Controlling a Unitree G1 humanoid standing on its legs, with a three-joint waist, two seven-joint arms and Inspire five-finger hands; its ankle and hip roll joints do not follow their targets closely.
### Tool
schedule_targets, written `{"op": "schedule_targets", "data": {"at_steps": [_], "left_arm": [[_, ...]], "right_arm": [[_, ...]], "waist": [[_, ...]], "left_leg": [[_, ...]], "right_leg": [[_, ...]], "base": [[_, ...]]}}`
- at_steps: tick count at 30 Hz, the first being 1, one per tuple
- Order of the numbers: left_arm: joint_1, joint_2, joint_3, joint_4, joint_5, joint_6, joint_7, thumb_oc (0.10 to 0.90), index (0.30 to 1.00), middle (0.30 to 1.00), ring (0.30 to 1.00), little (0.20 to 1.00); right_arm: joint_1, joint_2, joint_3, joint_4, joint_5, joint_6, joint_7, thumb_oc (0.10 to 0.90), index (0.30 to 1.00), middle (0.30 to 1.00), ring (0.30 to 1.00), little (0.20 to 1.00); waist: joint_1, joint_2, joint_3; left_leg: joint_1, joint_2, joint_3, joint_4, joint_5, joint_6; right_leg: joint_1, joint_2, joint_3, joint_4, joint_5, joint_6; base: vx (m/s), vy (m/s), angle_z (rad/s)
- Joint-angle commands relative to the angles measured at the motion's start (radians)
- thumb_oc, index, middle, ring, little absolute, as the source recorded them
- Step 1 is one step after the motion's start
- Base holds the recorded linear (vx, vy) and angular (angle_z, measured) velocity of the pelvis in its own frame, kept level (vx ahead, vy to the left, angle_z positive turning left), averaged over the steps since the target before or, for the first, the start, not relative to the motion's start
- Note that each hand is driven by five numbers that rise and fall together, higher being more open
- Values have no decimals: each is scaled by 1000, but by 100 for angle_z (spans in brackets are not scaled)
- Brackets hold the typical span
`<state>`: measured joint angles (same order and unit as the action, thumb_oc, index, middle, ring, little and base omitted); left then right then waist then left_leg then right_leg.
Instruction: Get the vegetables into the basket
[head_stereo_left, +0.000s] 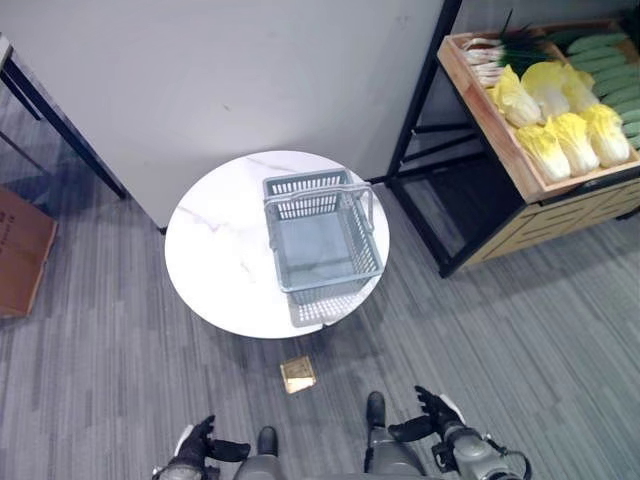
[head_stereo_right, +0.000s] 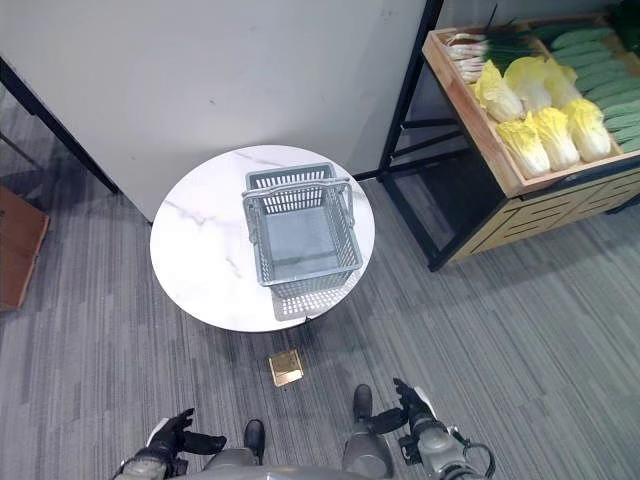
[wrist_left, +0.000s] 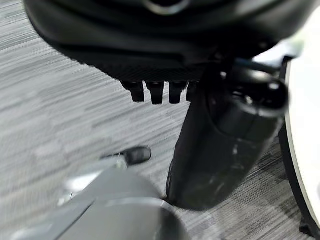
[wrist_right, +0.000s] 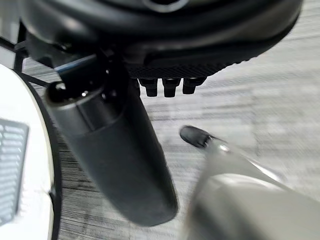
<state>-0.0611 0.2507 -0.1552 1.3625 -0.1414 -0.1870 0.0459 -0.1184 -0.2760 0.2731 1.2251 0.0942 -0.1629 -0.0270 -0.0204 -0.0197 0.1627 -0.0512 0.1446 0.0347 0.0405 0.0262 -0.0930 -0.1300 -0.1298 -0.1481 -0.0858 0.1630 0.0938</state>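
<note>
A grey plastic basket stands empty on the right half of a round white marble table, its handle raised. The vegetables lie in a wooden crate on a black rack at the upper right: yellow cabbages, green cucumbers and scallions. My left hand hangs just above table height at the lower left, open and empty. My right hand hangs at the lower right, also open and empty. Both hands are well short of the table and far from the crate. The right wrist view catches the table's edge.
A white partition wall rises just behind the table. A brown cardboard box sits on the carpet at the far left. A brass floor plate lies in front of the table. The black rack frame stands between table and crate.
</note>
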Motion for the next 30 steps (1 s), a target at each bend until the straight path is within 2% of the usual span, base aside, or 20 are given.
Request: {"op": "schedule_targets", "data": {"at_steps": [1, 4, 6, 7, 8, 9, 10, 13, 15, 16, 19, 20, 22, 23, 24, 25, 27, 30], "left_arm": [[-8, 16, -18, 4, -10, -7, 4, 900, 1000, 1000, 1000, 1000], [-10, 6, -27, -4, -23, -9, 7, 900, 1000, 1000, 1000, 1000], [-16, 6, -32, -5, -20, -8, 7, 900, 1000, 1000, 1000, 1000], [-19, 5, -39, -8, -17, -7, 7, 900, 1000, 1000, 1000, 1000], [-23, 4, -47, -14, -10, -5, 8, 900, 1000, 1000, 1000, 1000], [-20, 4, -48, -11, -5, -3, 6, 900, 1000, 1000, 1000, 1000], [-12, 4, -43, -8, -3, -2, 5, 900, 1000, 1000, 1000, 1000], [2, 9, -37, 2, 9, 0, 1, 900, 1000, 1000, 1000, 1000], [6, 31, -33, 8, 27, -2, 0, 900, 1000, 1000, 1000, 1000], [5, 31, -33, 8, 27, -2, 0, 900, 1000, 1000, 1000, 1000], [14, 51, -32, -12, 30, -9, 10, 900, 1000, 1000, 1000, 1000], [16, 54, -33, -20, 26, -12, 12, 900, 1000, 1000, 1000, 1000], [36, 66, -12, -31, 10, -13, 6, 900, 1000, 1000, 1000, 1000], [36, 66, -12, -31, 10, -13, 6, 900, 1000, 1000, 1000, 1000], [43, 64, 9, -29, 14, -12, 4, 900, 1000, 1000, 1000, 1000], [40, 63, 13, -29, 13, -10, 5, 900, 1000, 1000, 1000, 1000], [25, 66, 4, -39, 0, -6, 11, 900, 1000, 1000, 1000, 1000], [22, 67, -2, -46, -9, -4, 10, 900, 1000, 1000, 1000, 1000]], "right_arm": [[4, -60, -13, 17, 33, -26, -20, 900, 1000, 1000, 1000, 1000], [12, -70, -31, 31, 48, -27, -25, 900, 1000, 1000, 1000, 1000], [24, -71, -37, 40, 47, -23, -26, 900, 1000, 1000, 1000, 1000], [34, -74, -45, 50, 46, -21, -26, 900, 1000, 1000, 1000, 1000], [42, -77, -54, 58, 47, -16, -29, 900, 1000, 1000, 1000, 1000], [46, -77, -60, 62, 49, -14, -30, 900, 1000, 1000, 1000, 1000], [48, -73, -59, 69, 48, -12, -30, 900, 1000, 1000, 1000, 1000], [57, -74, -65, 78, 44, -11, -32, 900, 1000, 1000, 1000, 1000], [33, -105, -91, 95, 38, -12, -57, 900, 1000, 1000, 1000, 1000], [33, -105, -91, 95, 38, -12, -57, 900, 1000, 1000, 1000, 1000], [-48, -227, -108, 26, -36, -27, -136, 900, 1000, 1000, 1000, 1000], [-69, -259, -99, -10, -76, -27, -157, 900, 1000, 1000, 1000, 1000], [-133, -434, -34, -347, -365, -3, -232, 900, 1000, 1000, 1000, 1000], [-132, -434, -34, -348, -366, -2, -231, 900, 1000, 1000, 1000, 1000], [-171, -536, -68, -614, -470, -4, -274, 900, 1000, 1000, 1000, 1000], [-188, -551, -69, -654, -494, -3, -282, 900, 1000, 1000, 1000, 1000], [-370, -583, 9, -804, -539, -14, -293, 900, 1000, 1000, 1000, 1000], [-458, -568, 69, -808, -529, -18, -287, 900, 1000, 1000, 1000, 1000]], "waist": [[-17, -34, -20], [-19, -20, -23], [-24, -10, -28], [-30, -5, -31], [-41, 1, -34], [-47, 3, -38], [-45, 5, -44], [-45, 0, -55], [-31, -19, -64], [-31, -19, -64], [-18, -32, -55], [-17, -35, -51], [-17, -44, -37], [-17, -44, -40], [-18, -51, -38], [-15, -52, -37], [15, -56, -35], [25, -55, -30]], "left_leg": [[-45, -18, 7, 30, -44, -11], [-45, -2, 8, 0, -14, -21], [-44, 11, 34, -24, 7, -28], [-46, 19, 68, -36, 25, -30], [-50, 30, 132, -47, 51, -30], [-43, 33, 159, -59, 55, -30], [-30, 25, 148, -69, 48, -28], [-14, 22, 151, -77, 39, -22], [8, 8, 151, -117, 34, -15], [8, 8, 151, -117, 34, -15], [-3, 0, 149, -124, 35, -11], [-6, -1, 151, -123, 36, -11], [-5, -1, 160, -127, 31, -9], [-8, -3, 160, -128, 34, -9], [-6, -4, 162, -128, 30, -7], [-8, -4, 161, -128, 30, -7], [-20, -5, 150, -128, 34, -8], [-25, -4, 145, -128, 38, -9]], "right_leg": [[-52, -70, 5, 111, -47, 71], [-43, -65, -20, 109, -59, 65], [-32, -66, -48, 106, -69, 62], [-18, -74, -74, 101, -70, 63], [-5, -80, -102, 94, -67, 64], [0, -80, -106, 91, -65, 65], [3, -74, -99, 89, -68, 65], [15, -73, -88, 83, -65, 69], [25, -84, -81, 57, -44, 83], [25, -84, -81, 57, -44, 83], [14, -92, -73, 48, -26, 94], [9, -94, -70, 47, -22, 96], [-4, -97, -51, 48, -14, 104], [-8, -98, -51, 48, -13, 104], [-12, -101, -45, 47, -9, 107], [-13, -102, -45, 47, -8, 108], [-12, -106, -55, 41, -7, 108], [-12, -106, -61, 38, -6, 107]], "base": [[79, -306, 65], [39, -107, 50], [41, -98, 24], [18, -48, 61], [19, -27, 100], [51, 6, 90], [78, 17, 49], [88, 37, -12], [61, 110, -10], [3, 75, -3], [-39, 59, 3], [-65, 78, 1], [-50, 85, -18], [-13, 63, -26], [-8, 33, -14], [-12, 37, 5], [-36, -3, 2], [-21, -7, 4]]}}
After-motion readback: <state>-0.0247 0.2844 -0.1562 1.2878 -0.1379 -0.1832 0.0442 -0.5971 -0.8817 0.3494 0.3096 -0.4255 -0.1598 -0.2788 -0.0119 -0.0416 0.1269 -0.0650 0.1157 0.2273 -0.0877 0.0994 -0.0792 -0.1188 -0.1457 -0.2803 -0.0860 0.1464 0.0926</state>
